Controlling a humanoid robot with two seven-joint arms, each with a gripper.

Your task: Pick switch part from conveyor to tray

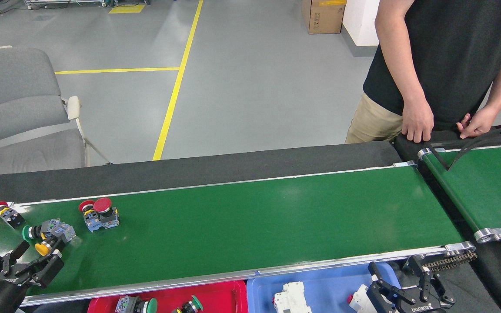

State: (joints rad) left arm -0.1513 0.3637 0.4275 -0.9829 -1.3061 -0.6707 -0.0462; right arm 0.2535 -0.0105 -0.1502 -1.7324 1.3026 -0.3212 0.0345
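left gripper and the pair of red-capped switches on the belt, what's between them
In the head view, a cluster of green-capped and yellow-capped switches lies on the conveyor between the left gripper and the red-capped pair.

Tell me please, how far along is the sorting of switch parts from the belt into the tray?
Two green-capped switch parts already lie in the red tray. In hand: nothing yet; the left gripper is open beside the yellow-capped switch. The right gripper is open over the blue tray. About five switches remain on the conveyor.
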